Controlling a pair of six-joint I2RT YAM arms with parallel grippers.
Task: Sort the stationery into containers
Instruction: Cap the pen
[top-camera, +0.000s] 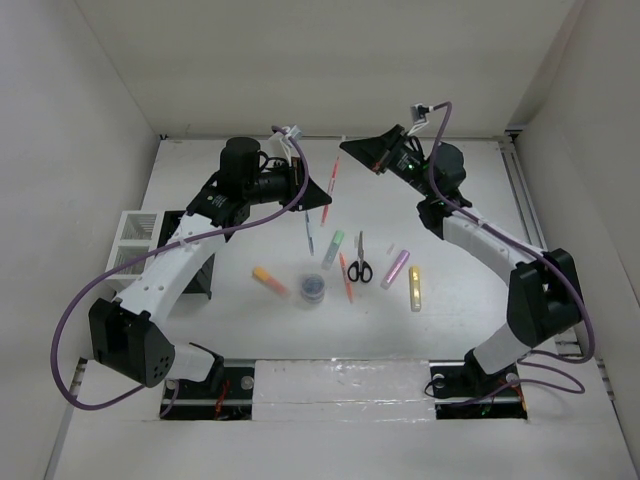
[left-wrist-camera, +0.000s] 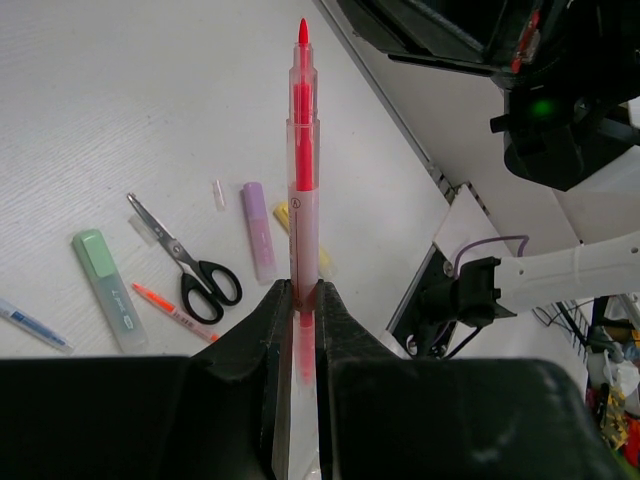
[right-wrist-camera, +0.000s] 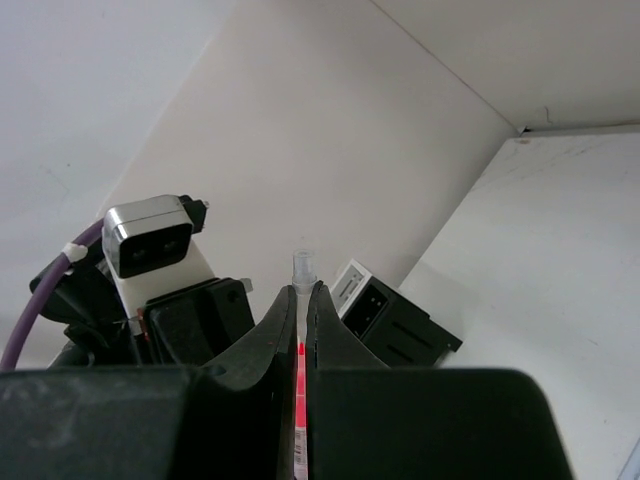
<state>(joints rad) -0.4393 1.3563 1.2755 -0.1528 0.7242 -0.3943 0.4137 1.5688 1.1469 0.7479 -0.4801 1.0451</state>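
Note:
My left gripper (top-camera: 326, 190) (left-wrist-camera: 303, 290) is shut on a red pen (top-camera: 332, 177) (left-wrist-camera: 303, 150), held crosswise above the table with its bare red tip free. My right gripper (top-camera: 347, 148) (right-wrist-camera: 303, 288) hovers just past that tip, shut on a clear cap (right-wrist-camera: 303, 265). The pen (right-wrist-camera: 301, 370) shows through the slit between its fingers. Below lie scissors (top-camera: 360, 262), green highlighter (top-camera: 334, 245), pink highlighter (top-camera: 395, 268), yellow highlighter (top-camera: 414, 288), orange highlighter (top-camera: 269, 280), an orange pen (top-camera: 346, 280), a blue pen (top-camera: 309, 232) and a round tub (top-camera: 312, 288).
The white mesh organiser (top-camera: 135, 235) (right-wrist-camera: 350, 285) and the black slatted holder (top-camera: 205, 285) (right-wrist-camera: 410, 335) stand at the left, partly under my left arm. White walls close the back and sides. A rail (top-camera: 520, 200) runs along the right edge.

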